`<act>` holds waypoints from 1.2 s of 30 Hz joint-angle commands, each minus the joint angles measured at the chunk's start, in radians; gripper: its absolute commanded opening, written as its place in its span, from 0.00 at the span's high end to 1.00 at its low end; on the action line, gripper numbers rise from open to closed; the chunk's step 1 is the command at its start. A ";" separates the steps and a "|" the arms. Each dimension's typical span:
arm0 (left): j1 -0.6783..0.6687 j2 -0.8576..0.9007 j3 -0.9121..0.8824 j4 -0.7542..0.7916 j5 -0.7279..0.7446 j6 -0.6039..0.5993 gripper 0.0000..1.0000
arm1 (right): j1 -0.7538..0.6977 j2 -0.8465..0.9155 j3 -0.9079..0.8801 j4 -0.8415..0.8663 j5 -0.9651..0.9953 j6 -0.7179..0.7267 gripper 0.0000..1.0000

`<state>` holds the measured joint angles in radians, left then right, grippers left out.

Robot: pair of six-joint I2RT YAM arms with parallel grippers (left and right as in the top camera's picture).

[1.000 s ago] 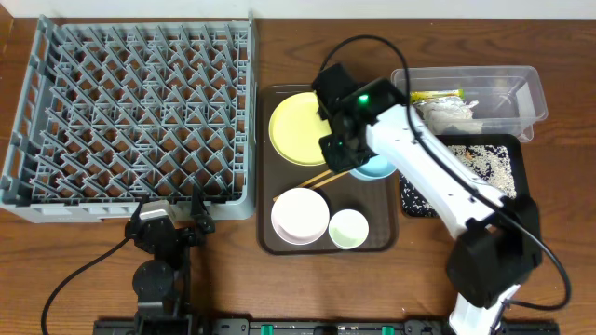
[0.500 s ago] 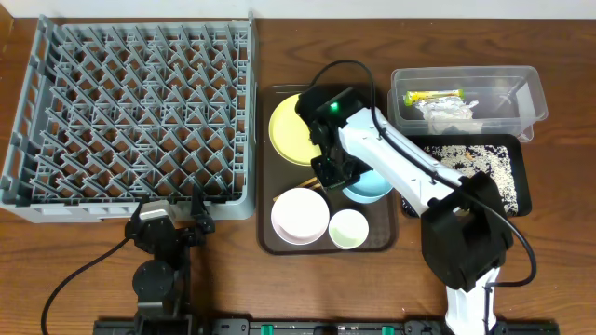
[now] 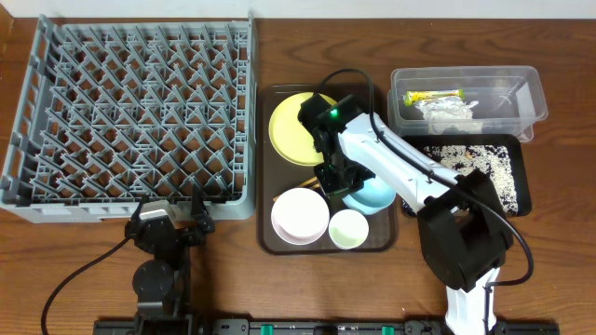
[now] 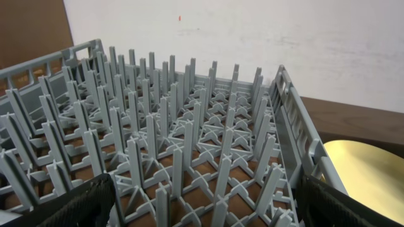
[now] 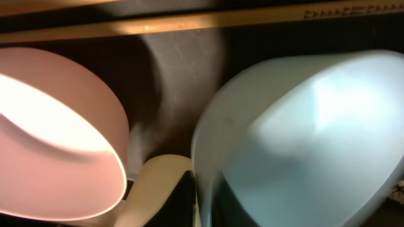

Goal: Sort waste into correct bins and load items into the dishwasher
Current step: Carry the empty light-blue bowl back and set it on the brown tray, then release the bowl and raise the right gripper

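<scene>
right tool hanging over the light blue bowl's left rim, its grip impossible to tell, bowl sitting right on the brown tray, left tool resting spread wide beside the grey dish rack

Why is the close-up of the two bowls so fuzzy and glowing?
Right wrist view: the camera sits very close, so the light blue bowl and white bowl are soft and out of focus, the white one glaring bright. Overhead view: sharp and evenly lit, soft shadows only. Left wrist view: the grey rack is crisp, the left gripper's fingers dark blurs in the bottom corners.
</scene>
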<state>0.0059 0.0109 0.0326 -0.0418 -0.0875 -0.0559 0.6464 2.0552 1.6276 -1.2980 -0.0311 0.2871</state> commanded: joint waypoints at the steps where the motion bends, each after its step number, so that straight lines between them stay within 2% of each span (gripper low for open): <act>1: 0.006 -0.006 -0.029 -0.023 -0.005 -0.005 0.08 | 0.009 0.001 -0.006 0.011 -0.004 0.013 0.81; 8: 0.006 -0.006 -0.029 -0.023 -0.005 -0.005 0.08 | 0.000 0.000 0.035 0.026 -0.004 0.011 0.77; 17: 0.006 -0.006 -0.029 -0.023 -0.005 -0.005 0.08 | -0.050 0.000 0.362 -0.046 -0.003 -0.058 0.74; 21: 0.006 -0.006 -0.029 -0.023 -0.005 -0.005 0.08 | -0.074 0.000 0.473 -0.042 -0.003 -0.061 0.66; 36: 0.006 -0.006 -0.029 -0.023 -0.005 -0.005 0.07 | -0.093 0.000 0.500 -0.075 -0.036 -0.060 0.63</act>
<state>0.0059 0.0109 0.0326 -0.0418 -0.0875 -0.0559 0.5522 2.0556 2.1128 -1.3643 -0.0536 0.2401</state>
